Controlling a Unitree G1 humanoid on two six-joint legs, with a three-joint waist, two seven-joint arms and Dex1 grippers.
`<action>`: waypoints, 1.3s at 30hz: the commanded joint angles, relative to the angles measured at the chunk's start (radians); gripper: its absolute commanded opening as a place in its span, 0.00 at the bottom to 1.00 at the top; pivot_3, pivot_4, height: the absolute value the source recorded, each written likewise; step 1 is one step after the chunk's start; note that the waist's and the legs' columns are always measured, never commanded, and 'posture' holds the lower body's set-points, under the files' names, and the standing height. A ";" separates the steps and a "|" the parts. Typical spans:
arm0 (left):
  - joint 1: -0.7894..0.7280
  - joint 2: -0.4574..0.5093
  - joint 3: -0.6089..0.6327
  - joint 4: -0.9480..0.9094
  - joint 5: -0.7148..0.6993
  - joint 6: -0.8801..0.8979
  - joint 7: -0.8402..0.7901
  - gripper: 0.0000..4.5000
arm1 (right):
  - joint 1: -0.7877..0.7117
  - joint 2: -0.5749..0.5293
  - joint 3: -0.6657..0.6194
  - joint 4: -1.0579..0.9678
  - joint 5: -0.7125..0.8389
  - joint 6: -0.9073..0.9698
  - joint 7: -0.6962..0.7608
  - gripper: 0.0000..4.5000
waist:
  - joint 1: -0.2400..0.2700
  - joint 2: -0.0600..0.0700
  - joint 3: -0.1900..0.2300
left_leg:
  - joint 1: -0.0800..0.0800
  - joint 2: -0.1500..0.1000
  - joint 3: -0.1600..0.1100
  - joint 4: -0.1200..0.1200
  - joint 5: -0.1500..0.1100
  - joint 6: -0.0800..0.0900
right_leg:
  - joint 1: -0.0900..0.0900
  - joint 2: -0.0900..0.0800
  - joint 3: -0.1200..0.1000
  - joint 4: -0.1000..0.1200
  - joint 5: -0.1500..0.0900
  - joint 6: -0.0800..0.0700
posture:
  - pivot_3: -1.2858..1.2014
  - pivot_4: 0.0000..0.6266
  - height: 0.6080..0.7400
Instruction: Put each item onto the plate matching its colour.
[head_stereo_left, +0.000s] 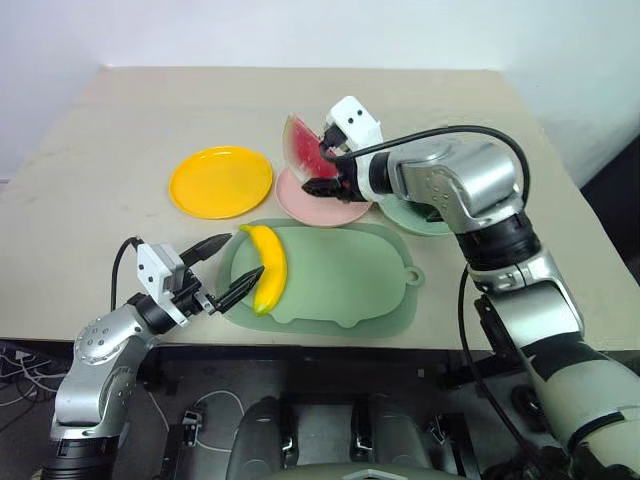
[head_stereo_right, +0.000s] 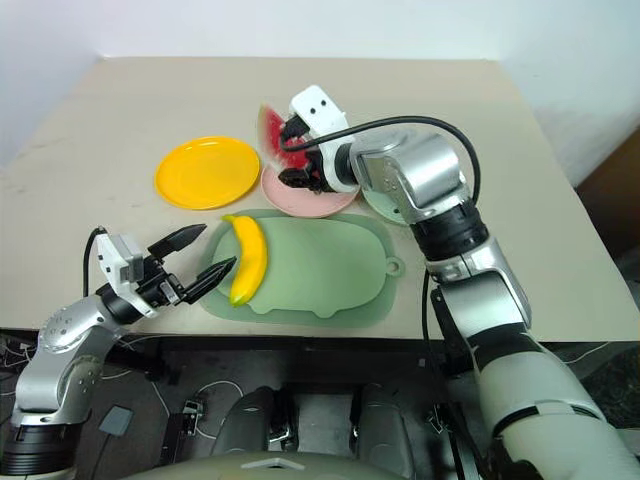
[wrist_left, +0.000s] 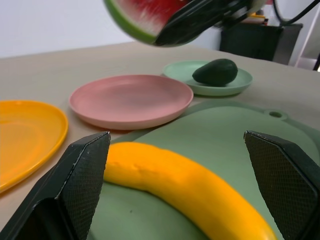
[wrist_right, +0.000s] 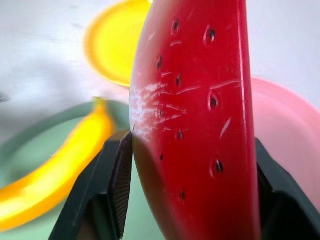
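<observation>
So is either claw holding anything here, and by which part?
The right claw is shut on the watermelon wedge, pinching its rind side and cut red side, above the pink plate. The left claw is open and empty, beside the banana.

The watermelon wedge (head_stereo_left: 303, 146) is red, flecked with dark seeds, with a green rind. The banana (head_stereo_left: 267, 266) is yellow on a pale-green mat (head_stereo_left: 340, 280). Plates: yellow-orange (head_stereo_left: 220, 181), pink (wrist_left: 131, 99), mint green (wrist_left: 217, 86) bearing a dark-green lump (wrist_left: 215, 72). The worktop (head_stereo_left: 120, 130) is beige.
</observation>
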 joint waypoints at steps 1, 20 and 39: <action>0.011 0.004 0.019 -0.045 0.004 -0.023 0.005 1.00 | -0.069 0.063 0.020 0.250 -0.117 -0.212 -0.007 0.52 | 0.000 0.000 0.000 | -0.001 0.000 0.000 0.000 0.000 0.000 | -0.001 0.000 0.000 0.000 0.000 0.000 | 0.52 0.24 0.66; 0.051 0.015 0.049 -0.051 0.007 -0.041 0.003 1.00 | -0.157 0.167 -0.071 0.645 -0.327 -0.499 0.009 1.00 | -0.022 0.000 0.000 | -0.009 0.000 0.002 0.001 0.002 -0.002 | -0.010 0.001 0.001 0.003 0.000 0.000 | 0.52 0.24 0.66; -0.014 0.010 0.048 0.032 0.000 -0.068 -0.021 1.00 | 0.472 -0.013 -0.372 -0.624 0.080 -0.217 0.154 1.00 | -0.016 0.000 0.000 | -0.008 0.000 -0.002 0.002 0.002 -0.002 | -0.008 0.001 0.000 0.003 0.000 0.000 | 0.52 0.24 0.66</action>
